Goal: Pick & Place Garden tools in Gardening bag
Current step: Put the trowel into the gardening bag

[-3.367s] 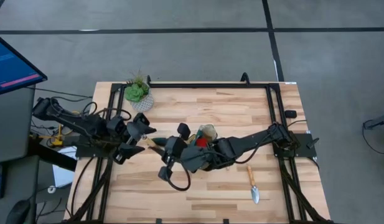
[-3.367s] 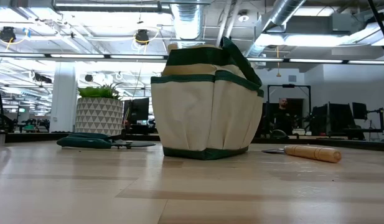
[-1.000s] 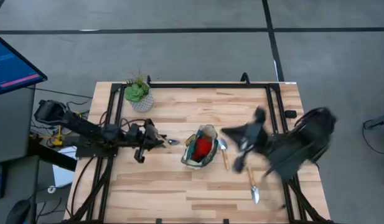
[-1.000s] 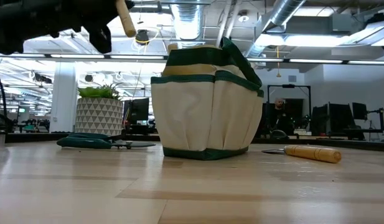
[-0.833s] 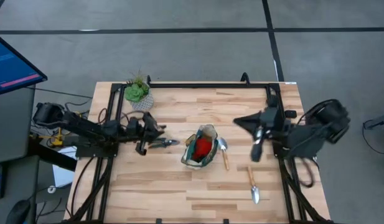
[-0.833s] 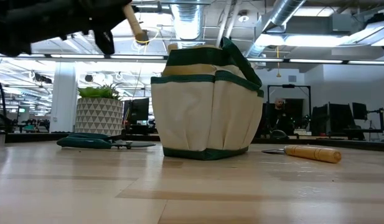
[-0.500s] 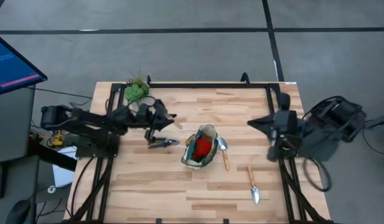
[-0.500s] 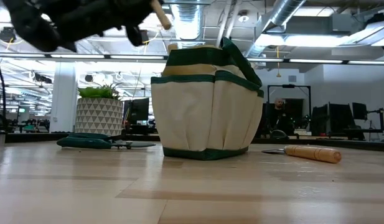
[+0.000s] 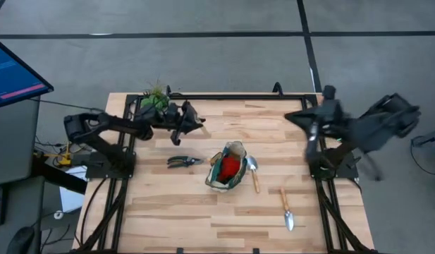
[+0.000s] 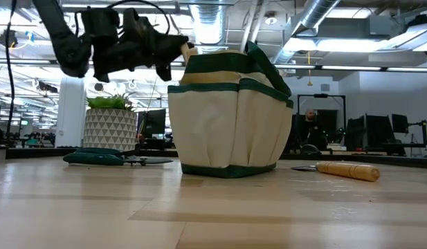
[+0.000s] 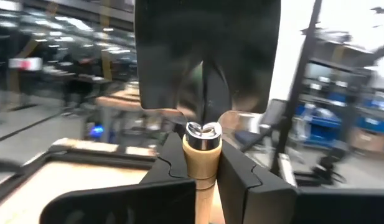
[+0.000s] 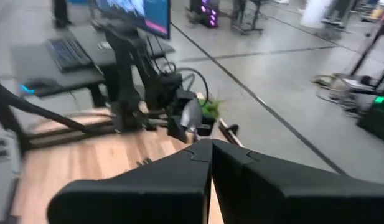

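left gripper (image 11: 201, 163) raised, clamping trowel (image 11: 204, 93), right gripper (image 12: 210, 152) apparently empty

Two blk jointed arms w/ cables

A green plant (image 9: 154, 99) in a whitish patterned pot (image 10: 110, 129) stands at the far left corner of the wooden tabletop (image 9: 224, 212). A black metal frame (image 9: 238, 95) runs around the tabletop. A monitor (image 9: 13, 70) with a lit screen is at the left, over a grey floor (image 9: 203, 42) with dark lines.
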You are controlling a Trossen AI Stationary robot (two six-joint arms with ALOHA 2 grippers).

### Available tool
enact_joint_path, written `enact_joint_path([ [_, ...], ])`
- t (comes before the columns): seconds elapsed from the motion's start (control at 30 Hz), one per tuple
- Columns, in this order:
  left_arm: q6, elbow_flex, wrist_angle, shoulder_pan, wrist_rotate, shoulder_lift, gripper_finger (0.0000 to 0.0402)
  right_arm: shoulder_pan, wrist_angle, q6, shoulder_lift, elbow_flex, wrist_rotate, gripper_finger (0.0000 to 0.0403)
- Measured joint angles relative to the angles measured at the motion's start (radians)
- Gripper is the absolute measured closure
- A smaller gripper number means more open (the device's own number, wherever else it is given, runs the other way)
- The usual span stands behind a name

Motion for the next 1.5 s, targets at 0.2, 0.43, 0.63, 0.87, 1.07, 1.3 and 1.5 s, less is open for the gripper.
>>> enact_joint_path([
  [0.2,-0.027,0.031,0.024,0.023,0.141,0.070,0.0394,-0.151,0.079,0.000,0.065,0.000,-0.206,0.0403],
  [0.43,-0.033,0.031,0.040,0.049,0.214,0.082,0.0394,-0.417,0.376,-0.310,0.151,0.000,-0.769,0.0403],
  [0.63,-0.065,0.031,0.047,0.087,0.239,0.057,0.0394,-0.623,0.426,-0.312,0.166,-0.178,-1.070,0.0403],
  [0.87,-0.109,0.031,0.049,0.143,0.266,-0.001,0.0394,-0.759,1.223,-0.181,-0.071,-0.932,-1.349,0.0403],
  [1.07,-0.122,0.031,0.047,0.181,0.277,-0.015,0.0394,-0.752,1.904,0.111,-0.274,-1.552,-1.222,0.0403],
  [1.3,-0.103,0.030,0.045,0.170,0.275,0.062,0.0393,-0.569,2.017,0.330,-0.377,-1.848,-0.839,0.0403],
  [1.5,-0.098,0.030,0.047,0.175,0.263,0.093,0.0393,-0.389,1.740,0.524,-0.385,-1.860,-0.603,0.0403],
])
